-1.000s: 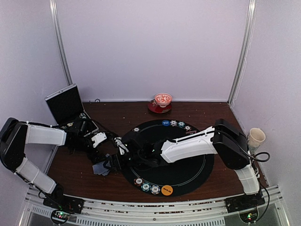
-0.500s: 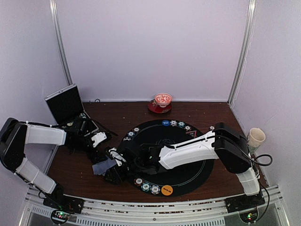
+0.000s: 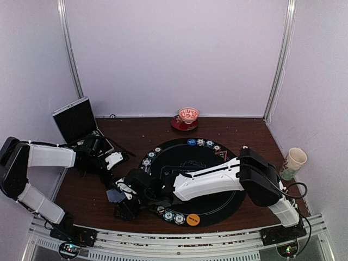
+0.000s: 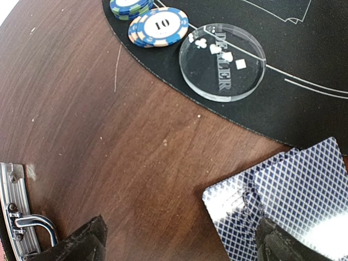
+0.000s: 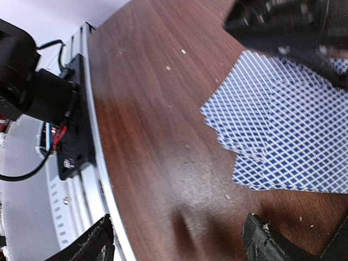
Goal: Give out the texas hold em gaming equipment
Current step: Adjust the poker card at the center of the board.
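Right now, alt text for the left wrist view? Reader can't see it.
Fanned blue diamond-backed playing cards lie on the brown table at lower right, by one finger of the open left gripper. Above, a clear dealer disc and a blue chip marked 10 sit on the black mat.

A lab-style robot test booth: plain white panels (image 3: pixel 174 54) are standing well beyond the right gripper (image 3: pixel 124 204), enclosing a brown table (image 3: pixel 81 197); a metal mounting rail (image 3: pixel 174 239) is running near it.
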You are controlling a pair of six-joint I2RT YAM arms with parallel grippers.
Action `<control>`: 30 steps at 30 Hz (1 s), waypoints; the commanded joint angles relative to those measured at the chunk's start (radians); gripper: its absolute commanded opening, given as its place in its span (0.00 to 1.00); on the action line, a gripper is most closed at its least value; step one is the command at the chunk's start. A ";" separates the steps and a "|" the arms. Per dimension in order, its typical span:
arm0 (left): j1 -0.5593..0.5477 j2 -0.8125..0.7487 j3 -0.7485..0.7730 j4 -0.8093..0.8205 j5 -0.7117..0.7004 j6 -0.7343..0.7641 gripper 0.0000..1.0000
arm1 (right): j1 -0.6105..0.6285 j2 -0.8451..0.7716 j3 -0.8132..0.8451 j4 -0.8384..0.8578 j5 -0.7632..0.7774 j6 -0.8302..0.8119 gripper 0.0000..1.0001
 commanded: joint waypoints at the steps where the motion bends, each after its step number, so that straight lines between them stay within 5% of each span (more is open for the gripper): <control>1: 0.006 -0.022 0.029 -0.001 0.009 -0.005 0.98 | 0.001 0.041 0.034 -0.048 0.028 -0.013 0.83; 30: 0.020 -0.049 0.062 -0.011 -0.038 -0.031 0.98 | -0.010 0.110 0.156 -0.130 0.078 -0.025 0.83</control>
